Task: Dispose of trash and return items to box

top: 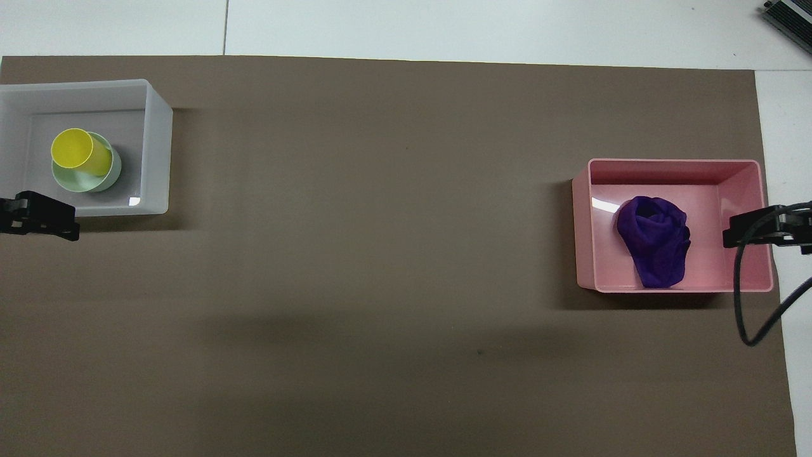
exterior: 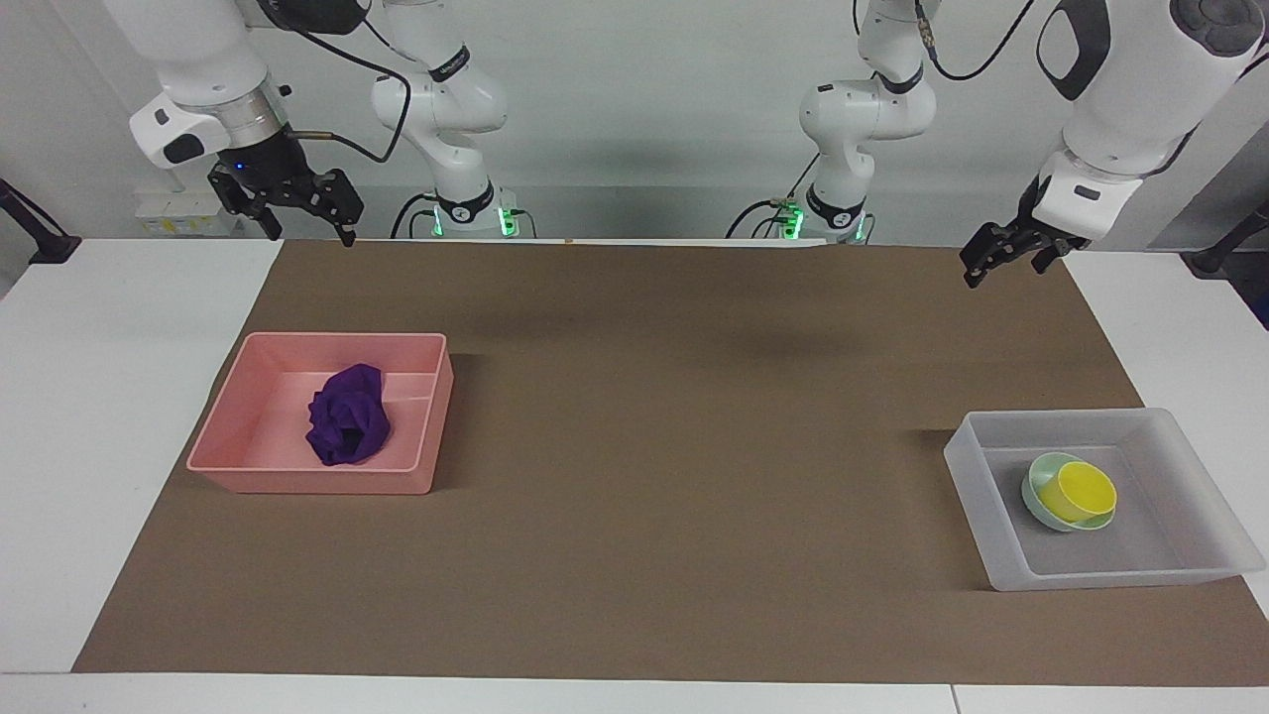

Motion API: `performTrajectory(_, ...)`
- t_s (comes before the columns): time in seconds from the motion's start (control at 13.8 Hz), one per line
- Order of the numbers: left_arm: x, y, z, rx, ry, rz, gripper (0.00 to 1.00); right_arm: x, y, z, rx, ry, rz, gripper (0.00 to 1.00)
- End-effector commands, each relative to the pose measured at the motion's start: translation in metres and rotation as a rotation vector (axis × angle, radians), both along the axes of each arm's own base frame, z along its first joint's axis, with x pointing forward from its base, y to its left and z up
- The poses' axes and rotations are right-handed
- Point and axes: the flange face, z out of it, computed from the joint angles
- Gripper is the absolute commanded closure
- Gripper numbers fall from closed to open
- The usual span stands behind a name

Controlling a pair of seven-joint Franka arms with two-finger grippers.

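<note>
Purple wadded cloth (exterior: 348,427) lies in the pink rectangular bin (exterior: 260,464); yellow cup (exterior: 1084,490) nests in mint bowl (exterior: 1037,493), inside the translucent tray (exterior: 974,476). Left gripper (exterior: 1008,255) and right gripper (exterior: 297,203), both released, risk little; a careless descent could tip the cup.

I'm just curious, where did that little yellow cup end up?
The yellow cup sits nested in the mint-green bowl, inside the translucent box at the left arm's end of the table, seen at the right of the facing view.
</note>
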Motion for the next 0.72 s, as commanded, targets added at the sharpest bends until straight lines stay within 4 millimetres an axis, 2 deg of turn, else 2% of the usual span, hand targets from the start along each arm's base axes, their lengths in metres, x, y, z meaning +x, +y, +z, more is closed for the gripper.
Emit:
performTrajectory(0.0,0.003,-0.029,-0.005,-0.007,-0.041,0.039,0.0,-0.007,0.001,0.0,0.016,-0.012,-0.013,0.0)
performTrajectory(0.14,0.009,-0.038,-0.005,-0.004,-0.064,0.035,0.0,-0.007,0.001,0.0,0.016,-0.011,-0.013,0.0)
performTrajectory(0.43,0.009,-0.027,-0.005,-0.019,-0.061,0.041,0.0,-0.007,0.0,-0.002,0.016,-0.009,-0.014,0.0)
performTrajectory(0.65,0.008,-0.026,-0.004,-0.019,-0.056,0.04,0.0,-0.007,0.001,-0.002,0.016,-0.009,-0.013,0.0)
